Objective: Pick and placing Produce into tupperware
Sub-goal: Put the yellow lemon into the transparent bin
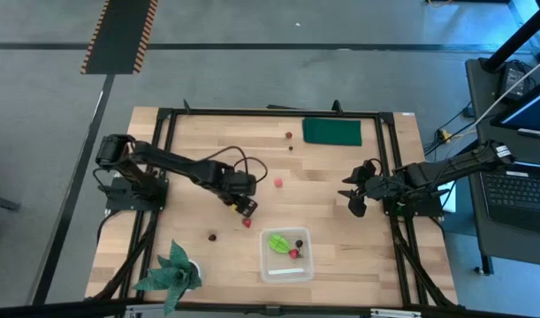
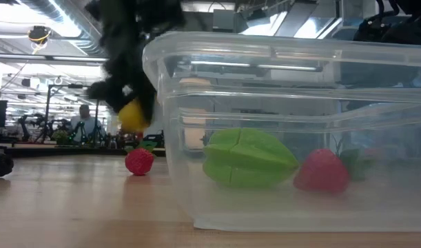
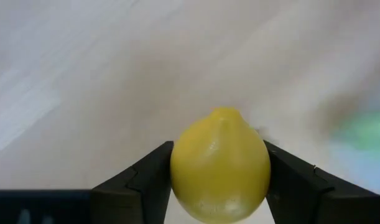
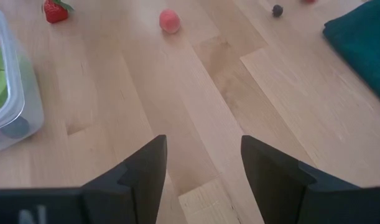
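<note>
We hold the lemon (image 3: 220,165) clamped in our left gripper (image 1: 245,206), lifted for carrying to the tupperware (image 1: 286,274) just beyond; our right gripper (image 4: 202,163) waits wide.

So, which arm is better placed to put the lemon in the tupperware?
Probably the left. Its gripper already holds the lemon and is near the tupperware. The right gripper is open, empty and farther away.
</note>
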`<state>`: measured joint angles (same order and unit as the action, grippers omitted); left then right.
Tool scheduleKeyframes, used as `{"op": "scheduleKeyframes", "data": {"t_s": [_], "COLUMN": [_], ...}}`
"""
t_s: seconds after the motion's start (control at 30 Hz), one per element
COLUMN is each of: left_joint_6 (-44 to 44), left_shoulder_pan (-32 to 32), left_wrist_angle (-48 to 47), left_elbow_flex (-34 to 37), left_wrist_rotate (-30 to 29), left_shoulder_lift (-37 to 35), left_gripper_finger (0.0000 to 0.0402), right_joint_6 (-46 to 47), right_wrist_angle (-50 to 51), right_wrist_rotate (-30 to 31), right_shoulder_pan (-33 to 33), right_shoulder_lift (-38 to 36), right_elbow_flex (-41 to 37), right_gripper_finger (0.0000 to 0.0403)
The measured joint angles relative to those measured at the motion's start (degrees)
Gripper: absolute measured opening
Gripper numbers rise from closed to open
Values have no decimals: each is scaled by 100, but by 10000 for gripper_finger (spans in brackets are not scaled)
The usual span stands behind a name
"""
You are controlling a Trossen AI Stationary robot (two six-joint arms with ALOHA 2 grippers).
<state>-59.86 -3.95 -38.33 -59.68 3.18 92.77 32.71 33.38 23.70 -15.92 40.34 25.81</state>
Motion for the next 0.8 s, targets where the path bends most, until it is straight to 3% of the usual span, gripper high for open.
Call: {"op": "scheduleKeyframes", "data": {"t_s": [0.23,0.4,0.8], "left_joint_6": [572,1297,2446], "left_shoulder_pan": [-215,-590,-1147], "left_wrist_angle": [515,891,1366], "left_elbow_flex": [-1338,-2107,-2866], "left_wrist_rotate": [-114,-578,-513], "left_shoulder_lift": [-68,146,1542], "left_gripper_finger": [206,206,206], "right_joint_6": [-28,-48,-131], "right_wrist_angle": [-93,-134,-242], "right_wrist_rotate": [2,0,-149], "right_shoulder_pan": [-3,-5,-5], "right_shoulder_lift": [-1,2,2], "right_elbow_flex": [1,1,1], "right_gripper_finger": [208,208,208]}}
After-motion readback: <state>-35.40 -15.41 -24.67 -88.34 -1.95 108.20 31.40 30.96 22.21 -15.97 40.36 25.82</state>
